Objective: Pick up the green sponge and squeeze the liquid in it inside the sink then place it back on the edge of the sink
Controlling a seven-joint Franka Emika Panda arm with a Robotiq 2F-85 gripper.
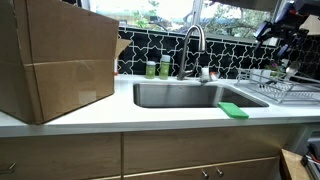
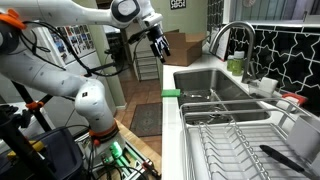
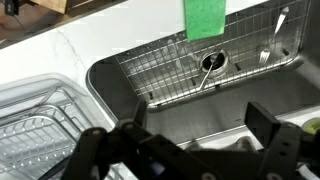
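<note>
one green sponge (image 1: pixel 233 110) is lying flat on the front rim of the sink (image 1: pixel 180 96) in an exterior view, overhanging the basin slightly, near the dish rack (image 1: pixel 285 88). the gripper (image 1: pixel 283 38) is hanging high above the sink area, well apart from the sponge.

in an exterior view the arm is holding the gripper (image 2: pixel 160 45) up near the counter's front edge; sponge (image 2: pixel 171 94) is showing as a thin green edge.

wrist view: fingers (image 3: pixel 268 128) are standing wide apart, empty, over the basin; sponge (image 3: pixel 205 17) is sitting at the top edge.

risk, as i judge it: a thin pad on a rim, so a descending finger could be nudging it into the basin, or closing on steel.
</note>
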